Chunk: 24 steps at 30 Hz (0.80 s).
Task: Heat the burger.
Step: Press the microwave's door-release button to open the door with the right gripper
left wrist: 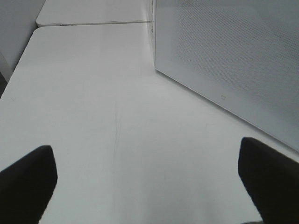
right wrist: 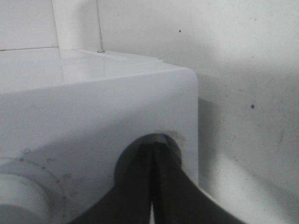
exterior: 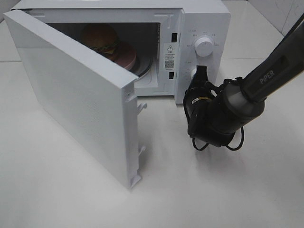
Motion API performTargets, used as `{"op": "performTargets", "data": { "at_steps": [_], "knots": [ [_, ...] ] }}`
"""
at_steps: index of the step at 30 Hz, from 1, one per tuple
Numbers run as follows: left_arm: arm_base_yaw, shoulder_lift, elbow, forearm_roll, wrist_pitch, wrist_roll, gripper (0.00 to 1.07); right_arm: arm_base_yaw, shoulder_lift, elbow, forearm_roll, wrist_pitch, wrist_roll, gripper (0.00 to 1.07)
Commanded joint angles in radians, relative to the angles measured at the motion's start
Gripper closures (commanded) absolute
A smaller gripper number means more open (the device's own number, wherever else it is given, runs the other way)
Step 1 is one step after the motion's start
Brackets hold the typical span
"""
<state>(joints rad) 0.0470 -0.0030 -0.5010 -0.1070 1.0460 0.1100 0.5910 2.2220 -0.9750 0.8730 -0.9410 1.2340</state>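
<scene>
The burger (exterior: 100,39), with a brown bun, lettuce and cheese, sits on a pink plate (exterior: 126,57) inside the white microwave (exterior: 202,19). The microwave's door (exterior: 71,95) is swung wide open towards the front. My right gripper (exterior: 200,72) is shut, its tips pressed together against the lower knob (exterior: 193,74) on the control panel. The right wrist view shows the closed right gripper (right wrist: 152,148) meeting the panel. My left gripper (left wrist: 147,179) is open over bare table, with the door's outer face (left wrist: 224,60) beside it. The left arm is out of the high view.
The upper knob (exterior: 204,46) sits above my right gripper, also seen as the upper knob (right wrist: 18,191) in the right wrist view. The open door juts out across the white table (exterior: 213,190). The tabletop extends behind the microwave.
</scene>
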Motion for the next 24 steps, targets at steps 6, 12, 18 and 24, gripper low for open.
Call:
{"op": "performTargets", "data": {
  "at_steps": [6, 12, 18, 24],
  "knots": [
    [0.006, -0.021, 0.002, -0.001, -0.009, -0.004, 0.06, -0.036, 0.001, -0.091, -0.156, -0.109, -0.002, 1.07],
    [0.006, -0.021, 0.002, -0.001, -0.009, -0.003, 0.06, -0.036, -0.040, -0.057, -0.157, -0.064, -0.011, 1.07],
    [0.006, -0.021, 0.002, -0.001, -0.009, -0.003, 0.06, -0.035, -0.092, 0.009, -0.157, 0.022, -0.013, 1.07],
    [0.006, -0.021, 0.002, -0.001, -0.009, -0.003, 0.06, -0.034, -0.129, 0.066, -0.164, 0.099, -0.020, 1.07]
  ]
}}
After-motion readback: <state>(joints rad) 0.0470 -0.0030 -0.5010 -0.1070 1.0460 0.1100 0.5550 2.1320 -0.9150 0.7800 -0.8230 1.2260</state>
